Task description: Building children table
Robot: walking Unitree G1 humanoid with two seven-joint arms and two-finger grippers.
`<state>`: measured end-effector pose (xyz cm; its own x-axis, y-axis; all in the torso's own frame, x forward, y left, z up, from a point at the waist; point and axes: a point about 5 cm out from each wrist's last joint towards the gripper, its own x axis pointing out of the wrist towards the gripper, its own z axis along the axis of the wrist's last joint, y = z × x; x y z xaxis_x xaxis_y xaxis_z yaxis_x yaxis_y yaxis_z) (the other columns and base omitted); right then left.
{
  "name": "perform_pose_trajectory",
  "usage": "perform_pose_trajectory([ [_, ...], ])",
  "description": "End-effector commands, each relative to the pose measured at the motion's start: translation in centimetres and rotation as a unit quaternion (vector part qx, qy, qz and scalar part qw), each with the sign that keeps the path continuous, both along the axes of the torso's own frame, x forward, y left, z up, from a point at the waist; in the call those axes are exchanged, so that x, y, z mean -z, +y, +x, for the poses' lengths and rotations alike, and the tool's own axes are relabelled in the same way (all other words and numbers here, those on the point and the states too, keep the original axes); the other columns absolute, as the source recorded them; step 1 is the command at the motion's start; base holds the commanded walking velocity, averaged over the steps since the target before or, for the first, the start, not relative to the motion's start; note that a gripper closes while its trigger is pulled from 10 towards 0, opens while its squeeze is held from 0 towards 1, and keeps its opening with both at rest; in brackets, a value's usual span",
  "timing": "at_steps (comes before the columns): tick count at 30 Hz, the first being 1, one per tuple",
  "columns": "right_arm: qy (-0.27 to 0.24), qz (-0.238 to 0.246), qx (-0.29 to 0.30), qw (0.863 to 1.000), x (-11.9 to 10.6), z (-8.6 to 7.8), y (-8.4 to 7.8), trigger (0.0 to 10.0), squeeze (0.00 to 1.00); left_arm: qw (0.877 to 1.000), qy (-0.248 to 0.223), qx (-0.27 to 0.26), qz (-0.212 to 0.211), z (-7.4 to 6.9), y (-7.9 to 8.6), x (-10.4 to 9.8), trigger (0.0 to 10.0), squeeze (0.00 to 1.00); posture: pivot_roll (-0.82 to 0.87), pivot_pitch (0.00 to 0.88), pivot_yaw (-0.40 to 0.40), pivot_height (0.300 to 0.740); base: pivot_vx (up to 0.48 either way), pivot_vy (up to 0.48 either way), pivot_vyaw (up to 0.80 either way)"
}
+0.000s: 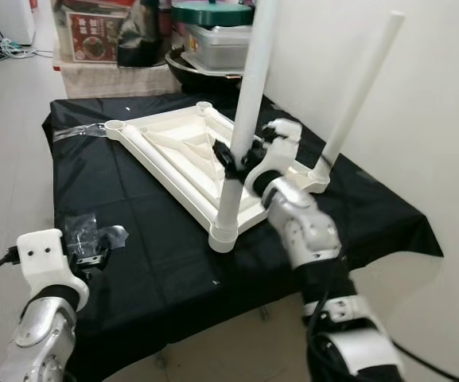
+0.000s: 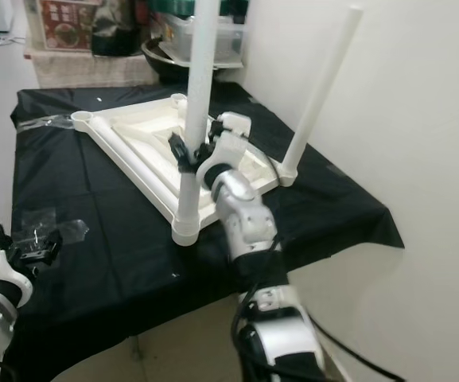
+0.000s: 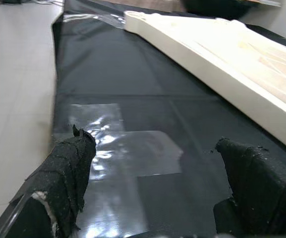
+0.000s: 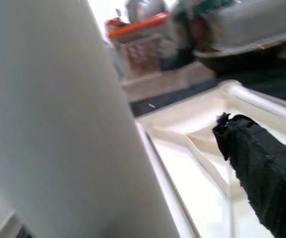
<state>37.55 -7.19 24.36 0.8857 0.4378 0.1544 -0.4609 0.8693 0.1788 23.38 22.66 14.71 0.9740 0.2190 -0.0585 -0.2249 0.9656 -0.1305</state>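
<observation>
Two legs up: near leg (image 1: 245, 119) and far leg (image 1: 360, 87) stand upright in corner sockets of the upturned white tabletop (image 1: 177, 155), which lies on a black cloth (image 1: 157, 255).
Head views, right gripper (image 1: 233, 159): fingers closed round the near leg, partway up it, well above the socket at the tabletop's front corner.
Head views, left gripper (image 1: 94, 256): low at the cloth's near-left edge, over clear plastic wrap (image 1: 94, 231), well apart from the tabletop.
Head views, bkgd: white wall (image 1: 436, 119) on the right; boxes and a dark bowl (image 1: 201, 72) behind the cloth.
L wrist view: fingers (image 3: 68, 168) spread, nothing btwn them; shiny plastic wrap below; tabletop's long edge (image 3: 222, 64) runs beside.
R wrist view: near leg (image 4: 58, 124) close up, pressed alongside; one black finger (image 4: 257, 168) over the tabletop's ribbed underside.
</observation>
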Motion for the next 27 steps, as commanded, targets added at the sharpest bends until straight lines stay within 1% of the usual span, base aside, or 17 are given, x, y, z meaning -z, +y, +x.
perform_pose_trajectory([
  [1,-0.038,0.011,-0.066,0.997,-1.6,-0.2,-0.1,10.0,0.00,1.000,0.006,0.009,-0.007,0.2,-0.3,0.4,10.0,0.00,0.16,0.000,-0.138,0.740,0.000,0.000,0.00],
  [2,-0.069,-0.022,-0.156,0.985,-1.8,-0.7,-0.2,10.0,0.00,1.000,0.006,0.010,-0.007,0.2,-0.3,0.4,10.0,0.00,0.16,0.000,-0.140,0.740,0.000,0.000,0.00],
  [3,-0.069,-0.022,-0.156,0.985,-1.8,-0.7,-0.2,10.0,0.00,1.000,0.006,0.010,-0.007,0.2,-0.3,0.4,10.0,0.00,0.16,0.000,-0.140,0.740,0.000,0.000,0.00],
  [4,-0.084,-0.063,-0.230,0.967,-1.4,-1.2,-0.4,10.0,0.00,1.000,0.005,0.011,-0.008,0.3,-0.3,0.4,10.0,0.00,0.16,0.000,-0.139,0.740,0.000,0.000,0.00],
  [6,-0.084,-0.063,-0.230,0.967,-1.4,-1.2,-0.4,10.0,0.00,1.000,0.005,0.011,-0.008,0.3,-0.3,0.4,10.0,0.00,0.16,0.000,-0.139,0.740,0.000,0.000,0.00],
  [7,-0.085,-0.098,-0.284,0.950,-0.7,-1.3,-0.6,10.0,0.00,1.000,0.005,0.012,-0.007,0.3,-0.3,0.4,10.0,0.00,0.17,0.000,-0.139,0.740,0.000,0.000,0.00],
  [8,-0.081,-0.129,-0.316,0.936,0.2,-1.1,-0.8,10.0,0.00,1.000,0.005,0.014,-0.007,0.4,-0.3,0.4,10.0,0.00,0.18,0.000,-0.140,0.740,0.000,0.000,0.00],
  [11,-0.081,-0.129,-0.316,0.936,0.2,-1.1,-0.8,10.0,0.00,1.000,0.005,0.014,-0.007,0.4,-0.3,0.4,10.0,0.00,0.18,0.000,-0.140,0.740,0.000,0.000,0.00],
  [12,-0.069,-0.152,-0.334,0.928,1.0,-0.7,-1.0,10.0,0.00,1.000,0.006,0.016,-0.007,0.4,-0.3,0.4,10.0,0.00,0.18,0.000,-0.142,0.740,0.000,0.000,0.00],
  [14,-0.069,-0.152,-0.334,0.928,1.0,-0.7,-1.0,10.0,0.00,1.000,0.006,0.016,-0.007,0.4,-0.3,0.4,10.0,0.00,0.18,0.000,-0.142,0.740,0.000,0.000,0.00],
  [17,-0.060,-0.172,-0.340,0.923,1.1,0.0,-1.2,10.0,0.00,1.000,0.007,0.017,-0.006,0.4,-0.2,0.5,10.0,0.00,0.20,0.000,-0.150,0.740,0.000,0.000,0.00],
  [18,-0.049,-0.179,-0.329,0.926,0.3,1.2,-1.6,9.3,0.00,1.000,0.008,0.018,-0.005,0.3,-0.1,0.5,10.0,0.00,0.22,0.000,-0.156,0.740,0.000,0.000,0.00],
  [19,-0.049,-0.179,-0.329,0.926,0.3,1.2,-1.6,9.3,0.00,1.000,0.008,0.018,-0.005,0.3,-0.1,0.5,10.0,0.00,0.22,0.000,-0.156,0.740,0.000,0.000,0.00],
  [20,-0.046,-0.174,-0.320,0.930,-0.1,1.6,-1.9,0.0,0.00,1.000,0.009,0.018,-0.005,0.3,0.0,0.5,10.0,0.00,0.22,0.000,-0.156,0.740,0.000,0.000,0.00],
  [21,-0.046,-0.174,-0.320,0.930,-0.1,1.6,-1.9,0.0,0.00,1.000,0.009,0.018,-0.005,0.3,0.0,0.5,10.0,0.00,0.22,0.000,-0.156,0.740,0.000,0.000,0.00],
  [23,-0.040,-0.163,-0.304,0.938,-0.5,1.9,-2.5,0.0,0.00,1.000,0.009,0.019,-0.004,0.2,0.0,0.4,10.0,0.00,0.23,0.000,-0.159,0.740,0.000,0.000,0.00],
  [27,-0.032,-0.160,-0.299,0.940,-0.2,2.0,-3.3,0.0,0.00,1.000,0.008,0.021,-0.005,0.2,-0.1,0.4,10.0,0.00,0.23,0.000,-0.158,0.740,0.000,0.000,0.00],
])
